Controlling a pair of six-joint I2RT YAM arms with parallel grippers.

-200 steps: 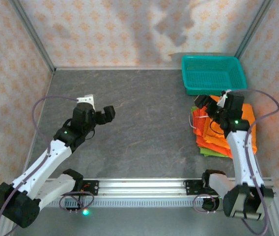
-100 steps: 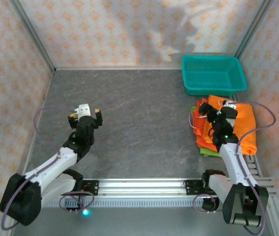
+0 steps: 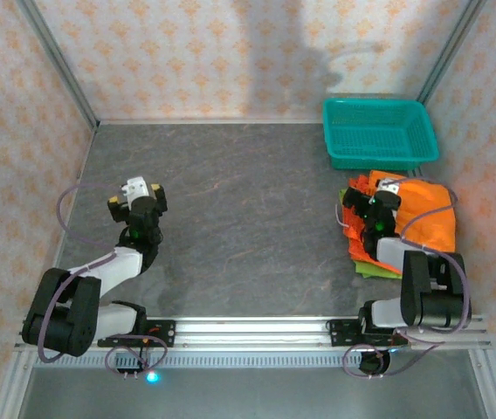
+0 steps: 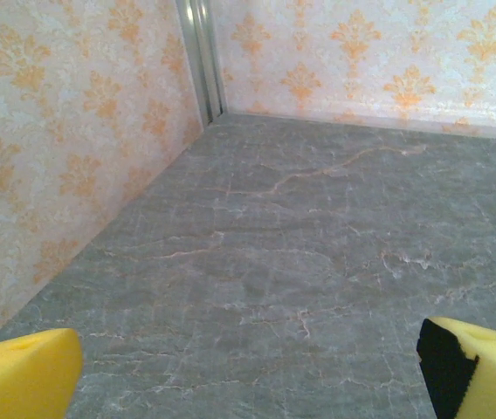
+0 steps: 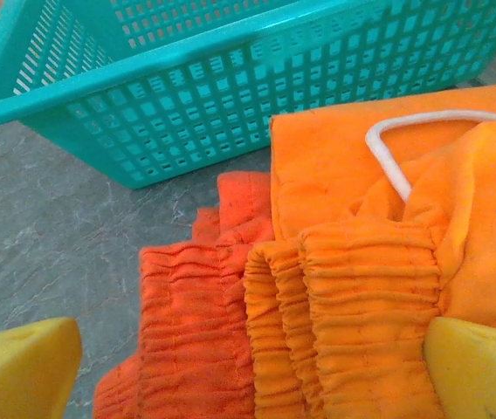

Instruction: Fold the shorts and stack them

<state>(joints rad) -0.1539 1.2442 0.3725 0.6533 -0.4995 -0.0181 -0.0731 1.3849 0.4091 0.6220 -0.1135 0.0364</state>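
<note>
A pile of folded orange shorts (image 3: 423, 223) lies at the right of the table, with a strip of the lime green pair (image 3: 372, 269) peeking out underneath at the near edge. In the right wrist view their gathered waistbands (image 5: 335, 323) fill the lower half, with a white drawstring (image 5: 396, 157) at the upper right. My right gripper (image 3: 368, 202) (image 5: 248, 375) hangs open over the pile's left edge, nothing between its yellow pads (image 5: 21, 367). My left gripper (image 3: 134, 199) (image 4: 248, 371) is open over bare table at the left, far from the cloth.
The teal plastic basket (image 3: 379, 131) (image 5: 230, 87) stands just behind the pile at the back right. Patterned walls (image 3: 230, 52) with metal corner posts enclose the dark stone tabletop (image 3: 248, 218). The rail with both arm bases (image 3: 257, 336) runs along the near edge.
The left gripper drew left and lower; the right gripper sank lower over the pile's left edge. The pile looks unchanged.
</note>
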